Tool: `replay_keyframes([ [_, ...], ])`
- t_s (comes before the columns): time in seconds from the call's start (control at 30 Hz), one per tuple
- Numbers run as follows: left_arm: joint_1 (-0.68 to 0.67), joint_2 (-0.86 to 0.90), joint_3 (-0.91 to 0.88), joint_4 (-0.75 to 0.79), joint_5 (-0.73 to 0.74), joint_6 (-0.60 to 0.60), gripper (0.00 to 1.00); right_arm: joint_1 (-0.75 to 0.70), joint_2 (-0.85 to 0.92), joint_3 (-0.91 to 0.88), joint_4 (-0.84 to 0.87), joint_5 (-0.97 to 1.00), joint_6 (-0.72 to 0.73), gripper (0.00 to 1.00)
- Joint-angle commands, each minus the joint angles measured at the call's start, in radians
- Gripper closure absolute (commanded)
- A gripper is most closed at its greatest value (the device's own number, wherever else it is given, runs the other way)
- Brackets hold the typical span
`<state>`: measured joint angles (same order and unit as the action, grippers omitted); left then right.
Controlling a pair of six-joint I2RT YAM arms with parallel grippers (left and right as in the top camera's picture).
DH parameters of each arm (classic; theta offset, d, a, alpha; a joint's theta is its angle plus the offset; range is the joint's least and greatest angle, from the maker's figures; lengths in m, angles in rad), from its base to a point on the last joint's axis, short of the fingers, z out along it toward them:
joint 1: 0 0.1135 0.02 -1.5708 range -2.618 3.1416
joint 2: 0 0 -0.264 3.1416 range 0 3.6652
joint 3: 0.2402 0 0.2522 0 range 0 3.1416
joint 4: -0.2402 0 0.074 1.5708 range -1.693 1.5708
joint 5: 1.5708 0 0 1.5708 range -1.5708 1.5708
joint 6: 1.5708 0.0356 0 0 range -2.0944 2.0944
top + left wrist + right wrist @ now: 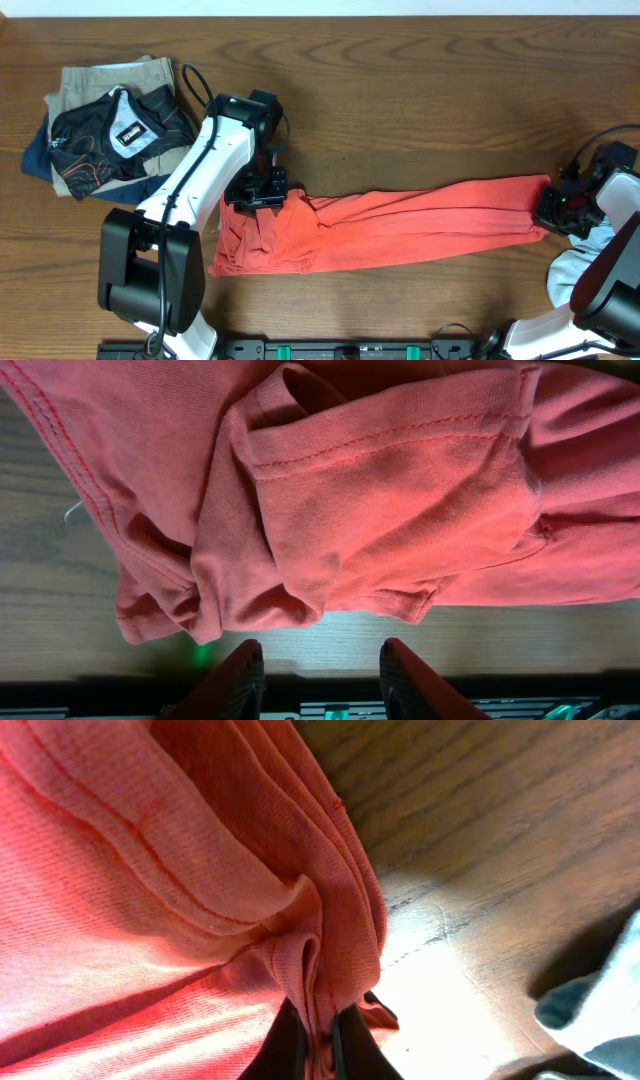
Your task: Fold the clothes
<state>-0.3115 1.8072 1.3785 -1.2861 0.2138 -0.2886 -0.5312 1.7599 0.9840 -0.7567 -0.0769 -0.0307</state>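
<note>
The clothes, a coral-red T-shirt [400, 228], lie stretched in a long band across the table's front half. My left gripper [258, 192] hovers over the bunched left end; in the left wrist view its fingers [243, 680] stand apart over bare wood with nothing between them, the shirt's sleeve hem [380, 480] just beyond. My right gripper [557, 210] sits at the shirt's right end. The right wrist view has its fingers [288, 1045] pinched shut on a fold of the red cloth [312, 990]. No lettering shows.
A pile of other garments [110, 125], khaki, black patterned and blue, lies at the back left. A pale grey-blue cloth [585, 260] rests at the right edge by my right arm. The table's front edge and a rail run well in front of the left gripper.
</note>
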Motion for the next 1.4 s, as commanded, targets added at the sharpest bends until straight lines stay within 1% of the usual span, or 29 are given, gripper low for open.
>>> replay_keyframes([
  [0.0, 0.000, -0.001, 0.000, -0.006, 0.002, -0.002, 0.60, 0.000, 0.005, 0.047, -0.013, 0.000, -0.008, 0.99],
  [0.17, 0.000, -0.001, 0.000, -0.006, 0.002, -0.002, 0.60, 0.001, 0.005, 0.227, -0.140, 0.110, 0.008, 0.99],
  [0.23, 0.000, -0.001, 0.000, -0.005, 0.002, -0.002, 0.60, 0.007, 0.005, 0.312, -0.206, 0.049, -0.004, 0.99],
  [0.3, 0.000, -0.001, 0.000, 0.000, 0.002, -0.002, 0.60, 0.029, 0.005, 0.379, -0.274, -0.050, -0.094, 0.99],
  [0.4, 0.000, -0.001, 0.000, 0.006, 0.002, -0.002, 0.60, 0.090, 0.000, 0.425, -0.357, -0.108, -0.157, 0.99],
  [0.53, 0.000, -0.001, 0.000, 0.010, 0.002, -0.002, 0.60, 0.215, -0.006, 0.424, -0.433, -0.108, -0.202, 0.99],
  [0.7, 0.000, -0.001, 0.000, 0.013, 0.002, -0.002, 0.60, 0.425, -0.006, 0.422, -0.482, -0.105, -0.200, 0.99],
  [0.83, 0.000, -0.001, 0.000, 0.014, 0.002, -0.002, 0.60, 0.561, -0.006, 0.414, -0.536, -0.104, -0.164, 0.99],
  [1.03, 0.000, -0.001, 0.000, 0.014, 0.002, -0.002, 0.60, 0.718, -0.006, 0.368, -0.538, -0.112, -0.093, 0.99],
  [1.27, 0.000, -0.001, 0.000, 0.014, 0.002, -0.002, 0.60, 0.834, -0.006, 0.320, -0.535, -0.116, -0.069, 0.98],
  [1.3, 0.000, -0.001, 0.000, 0.014, 0.002, -0.002, 0.60, 0.846, -0.006, 0.315, -0.527, -0.116, -0.063, 0.98],
  [1.33, 0.000, -0.001, 0.000, 0.014, 0.002, -0.002, 0.60, 0.857, -0.006, 0.311, -0.516, -0.116, -0.051, 0.92],
  [1.37, 0.000, -0.001, 0.000, 0.014, 0.002, -0.002, 0.60, 0.868, -0.006, 0.308, -0.509, -0.118, -0.040, 0.87],
])
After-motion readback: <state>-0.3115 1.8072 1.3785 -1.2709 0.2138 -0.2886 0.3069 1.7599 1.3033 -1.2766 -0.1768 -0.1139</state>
